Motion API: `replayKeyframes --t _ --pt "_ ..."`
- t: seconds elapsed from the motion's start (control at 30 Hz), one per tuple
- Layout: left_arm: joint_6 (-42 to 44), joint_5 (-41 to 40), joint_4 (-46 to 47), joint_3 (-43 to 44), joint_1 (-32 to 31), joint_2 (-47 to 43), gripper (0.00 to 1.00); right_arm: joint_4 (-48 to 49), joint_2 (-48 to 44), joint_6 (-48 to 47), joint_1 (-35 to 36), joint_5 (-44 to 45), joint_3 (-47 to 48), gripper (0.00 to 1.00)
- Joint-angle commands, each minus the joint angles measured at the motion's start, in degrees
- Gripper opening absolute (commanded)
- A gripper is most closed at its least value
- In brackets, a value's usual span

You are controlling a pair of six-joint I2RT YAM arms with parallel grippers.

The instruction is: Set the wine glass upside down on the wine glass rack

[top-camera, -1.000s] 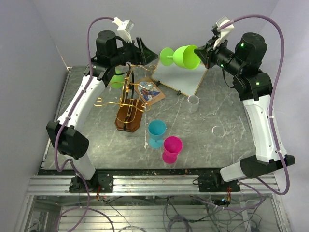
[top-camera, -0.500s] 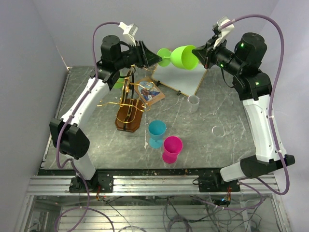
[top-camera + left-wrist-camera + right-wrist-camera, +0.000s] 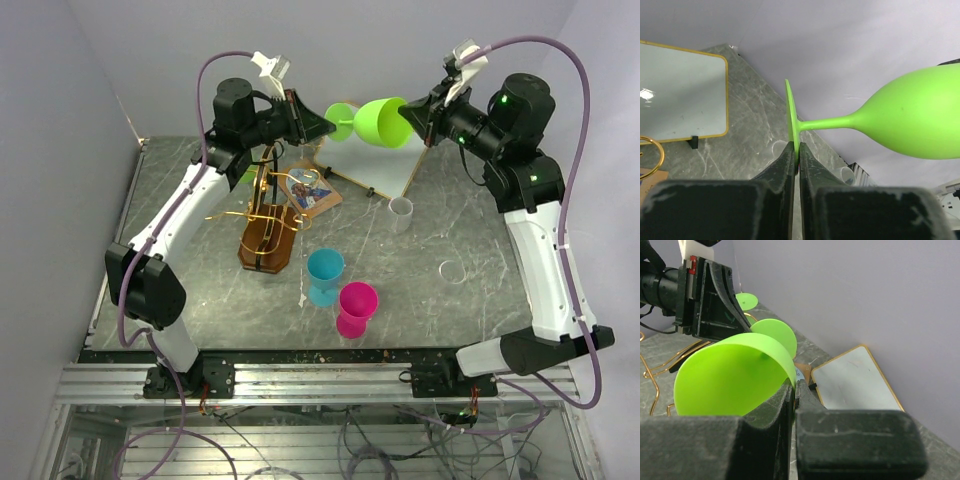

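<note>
Lime-green wine glass point(image 3: 380, 120), gold-and-brown wine glass rack point(image 3: 268, 245), teal cup point(image 3: 325, 275), magenta cup point(image 3: 357, 305), grey marbled table point(image 3: 480, 230).

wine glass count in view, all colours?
4. Green wine glass held aloft between left gripper and right gripper; teal glass and magenta glass on the table, front centre; second green glass by the rack, mostly hidden. More could be behind the arms.

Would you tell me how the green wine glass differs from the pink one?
The green wine glass lies sideways in mid-air; the pink glass stands on the table. The left gripper pinches the green one's foot and the right gripper its rim; the pink one is untouched. Both have a bowl and foot.
</note>
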Motion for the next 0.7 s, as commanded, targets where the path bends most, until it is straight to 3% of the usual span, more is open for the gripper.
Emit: replayKeyframes --t 0.0,0.1,0.27,0.33,0.47,0.67 --pt "-1.5 3.4 5.0 -0.3 -0.7 -0.3 0.07 1.9 -1.3 0.6 -0.1 -1.3 -1.0 0.0" --pt "-1.5 3.2 4.9 -0.3 -0.7 -0.7 0.07 1.9 -1.5 0.1 -0.2 -0.3 -1.8 0.01" --pt "1.7 0.9 2.1 -0.3 -0.3 -2.3 0.07 1.5 -2.6 -2.3 -0.4 2.6 -4.2 0.31" --pt "3.4 -1.1 0.3 -0.1 0.7 -3.0 0.07 1.7 -3.4 -3.6 -0.4 4.5 -5.6 0.49" --pt "4.4 -4.7 -2.2 0.3 4.3 -4.1 0.07 3.1 -5.4 -5.8 -0.3 9.4 -8.7 0.67" --pt "5.4 -14.0 -8.5 2.4 12.6 -4.6 0.07 4.1 -7.9 -8.5 -0.4 12.5 -14.0 0.8"
